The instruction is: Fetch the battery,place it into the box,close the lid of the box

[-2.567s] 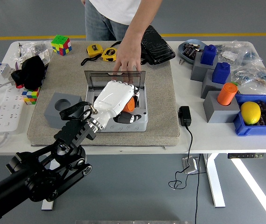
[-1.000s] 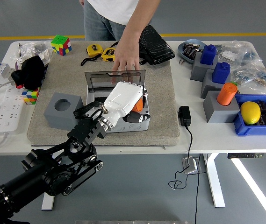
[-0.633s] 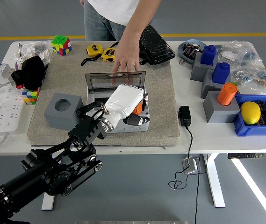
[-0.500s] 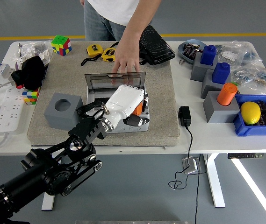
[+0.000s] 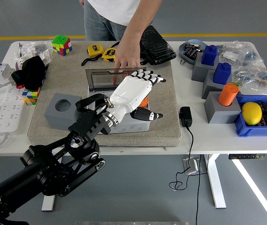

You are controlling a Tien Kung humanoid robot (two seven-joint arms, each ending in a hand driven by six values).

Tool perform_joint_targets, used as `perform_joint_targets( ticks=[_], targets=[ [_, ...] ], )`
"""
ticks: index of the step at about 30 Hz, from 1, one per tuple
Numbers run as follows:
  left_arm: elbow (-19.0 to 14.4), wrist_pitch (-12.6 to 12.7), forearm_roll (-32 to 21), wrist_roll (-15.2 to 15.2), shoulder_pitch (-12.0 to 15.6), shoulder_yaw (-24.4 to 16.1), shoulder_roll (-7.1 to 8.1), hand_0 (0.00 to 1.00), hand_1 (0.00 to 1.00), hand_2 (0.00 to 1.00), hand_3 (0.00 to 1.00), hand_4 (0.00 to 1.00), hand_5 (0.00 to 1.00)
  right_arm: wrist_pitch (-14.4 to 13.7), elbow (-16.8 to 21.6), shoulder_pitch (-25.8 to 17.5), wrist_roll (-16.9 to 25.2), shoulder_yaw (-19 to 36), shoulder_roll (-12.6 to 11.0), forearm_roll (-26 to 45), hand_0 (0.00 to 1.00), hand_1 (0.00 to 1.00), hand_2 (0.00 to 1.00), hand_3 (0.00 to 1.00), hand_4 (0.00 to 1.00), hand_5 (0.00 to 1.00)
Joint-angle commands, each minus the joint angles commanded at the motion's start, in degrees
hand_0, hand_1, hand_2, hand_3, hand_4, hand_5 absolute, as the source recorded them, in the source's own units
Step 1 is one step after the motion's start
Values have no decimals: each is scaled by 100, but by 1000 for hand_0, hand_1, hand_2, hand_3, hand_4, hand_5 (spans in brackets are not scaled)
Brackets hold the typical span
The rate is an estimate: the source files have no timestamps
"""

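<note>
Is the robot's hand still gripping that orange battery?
No. The left hand has its fingers spread open above the box, and the orange battery shows beneath it, not held.

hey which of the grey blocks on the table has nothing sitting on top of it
The grey block on the mat's left side, beside the box: its round socket is empty. The three right-side blocks carry blue or orange pieces.

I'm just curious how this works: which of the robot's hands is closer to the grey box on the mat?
Left. The left hand hovers right over the grey box, fingers spread. The right hand isn't in the picture at all.
</note>
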Motion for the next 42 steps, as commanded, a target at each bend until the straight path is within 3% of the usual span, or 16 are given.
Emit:
perform_joint_targets(
  ticks=[11, 15, 16, 18, 21, 22, 33, 34, 39, 40, 42],
  targets=[
    [-33, -46, 0, 80, 42, -79, 26, 998, 998, 978, 877, 998, 430, -4, 0, 5, 4, 20, 8, -17, 815, 766, 746, 791, 998, 998],
    [-213, 84, 0, 57, 89, -156, 58, 998, 998, 978, 877, 998, 430, -4, 0, 4, 7, 39, 12, -19, 815, 766, 746, 791, 998, 998],
    [-280, 131, 0, 62, 102, -170, 63, 998, 998, 998, 883, 998, 497, -4, 0, 2, 7, 41, 12, -17, 814, 767, 745, 791, 998, 998],
    [-376, 140, 0, 154, 98, -194, 68, 998, 998, 998, 883, 998, 497, -4, 0, 0, 1, 54, 12, -31, 814, 767, 745, 791, 998, 998],
    [-349, 176, 0, 186, 88, -231, 71, 998, 998, 998, 883, 998, 497, -5, 0, 0, 2, 38, 11, -22, 814, 767, 745, 791, 998, 998],
    [-318, 224, 0, 193, 97, -250, 76, 998, 998, 998, 855, 901, 783, -8, 0, 1, 4, 35, 9, -19, 813, 766, 746, 791, 998, 998],
    [-250, 199, 0, 295, 141, -285, 75, 998, 998, 998, 895, 945, 787, -16, 0, -8, -8, 42, 4, -23, 813, 766, 745, 791, 998, 998],
    [-254, 206, 0, 282, 143, -302, 83, 998, 998, 998, 970, 979, 886, -15, 0, -9, -7, 30, 4, -13, 814, 766, 745, 791, 998, 998],
    [-269, 325, 0, 159, 170, -419, 102, 998, 998, 998, 970, 979, 886, -14, 0, -20, -14, 26, 1, -18, 814, 766, 745, 791, 998, 998],
    [-271, 343, 0, 136, 179, -444, 104, 998, 998, 998, 992, 998, 998, -14, 0, -21, -15, 25, 2, -17, 811, 766, 745, 791, 998, 998],
    [-279, 365, 0, 117, 194, -492, 111, 998, 998, 998, 992, 998, 998, -14, 0, -20, -15, 21, -1, -12, 811, 766, 745, 791, 998, 998]
  ],
)
